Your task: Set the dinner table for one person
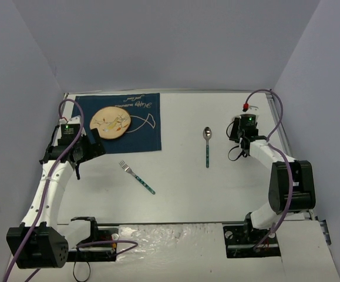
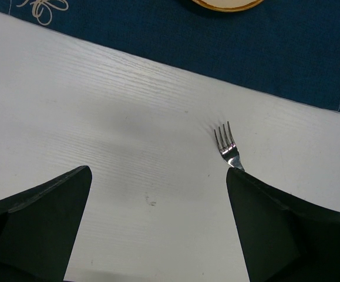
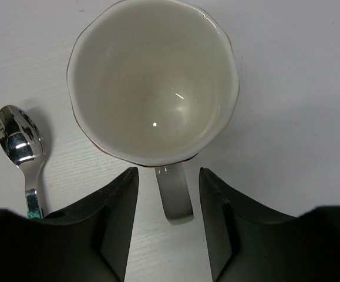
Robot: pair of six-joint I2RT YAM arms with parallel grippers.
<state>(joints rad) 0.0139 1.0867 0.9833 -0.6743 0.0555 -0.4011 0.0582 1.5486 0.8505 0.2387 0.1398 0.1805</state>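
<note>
Arms are both stretching out over the large flat white rectangular bench with a thin metal edge [image 1: 216, 188], which is filling the whole work area. The left arm [image 1: 45, 191] is leaning along the left edge, its wrist hanging by the near left corner of the dark blue cloth mat [image 1: 146, 138]. The left jaws are standing wide apart over bare bench, with the silver fork with a teal handle [image 2: 227, 145] lying just ahead of one finger. The right arm [image 1: 262, 151] is bending at the elbow near the right edge. The right jaws are straddling the handle [image 3: 174, 197] of the white ceramic cup [image 3: 152, 82], seemingly not yet touching it. The silver spoon [image 3: 20, 141] is lying just left of the cup. Open bench is showing between fork and spoon.
</note>
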